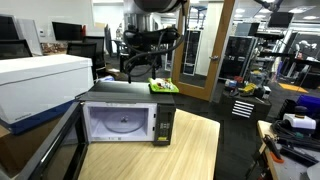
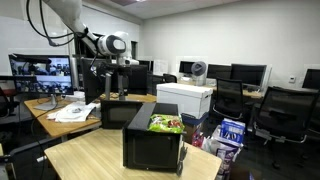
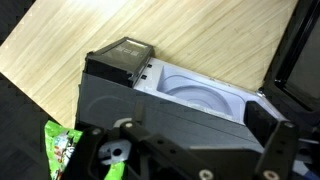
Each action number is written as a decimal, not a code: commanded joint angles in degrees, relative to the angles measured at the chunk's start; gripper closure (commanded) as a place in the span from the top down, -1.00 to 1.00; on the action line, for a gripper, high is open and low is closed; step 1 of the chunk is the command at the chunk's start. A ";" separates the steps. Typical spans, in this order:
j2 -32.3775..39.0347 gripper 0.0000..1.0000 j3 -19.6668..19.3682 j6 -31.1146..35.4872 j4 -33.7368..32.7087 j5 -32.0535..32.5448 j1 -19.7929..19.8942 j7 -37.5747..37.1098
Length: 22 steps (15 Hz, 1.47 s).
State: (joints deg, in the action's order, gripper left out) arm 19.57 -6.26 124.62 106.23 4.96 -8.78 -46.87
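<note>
Closest in, at the bottom of the wrist view, the pincer: spread fully wide, gripping nothing, poised over the microwave roof and touching neither roof nor packet. Just beside it, at the lower left of that view, a green snack bag, lying on top of the microwave, near the roof corner above the control panel in an exterior view. Likely light, soft and crinkly, with slick film and some air inside; contents probably crushable, so best pinched gently. Best taken across the puffed middle or by a crimped end seam, not on a flat face, to avoid slipping off. Lying flat rather than upright, printed face up; long axis seemingly along the roof's front edge, ends toward the microwave's two sides, though too small and too cropped to settle. Below, the microwave itself, door swung open and white cavity showing, standing on the wooden desk toward a far corner. Farther off, a white box beside the microwave, then office chairs and monitors, well apart.
</note>
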 commanded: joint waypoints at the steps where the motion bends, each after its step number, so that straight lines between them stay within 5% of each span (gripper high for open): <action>1: -5.44 1.00 1.07 0.47 5.51 5.33 1.21 7.46; 14: -8.04 1.00 6.21 -5.00 7.70 7.85 2.53 40.57; 22: -19.92 1.00 4.74 13.97 26.67 -0.44 8.71 49.74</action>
State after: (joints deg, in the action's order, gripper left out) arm 3.65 -1.54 135.50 127.73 7.32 -1.53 -1.10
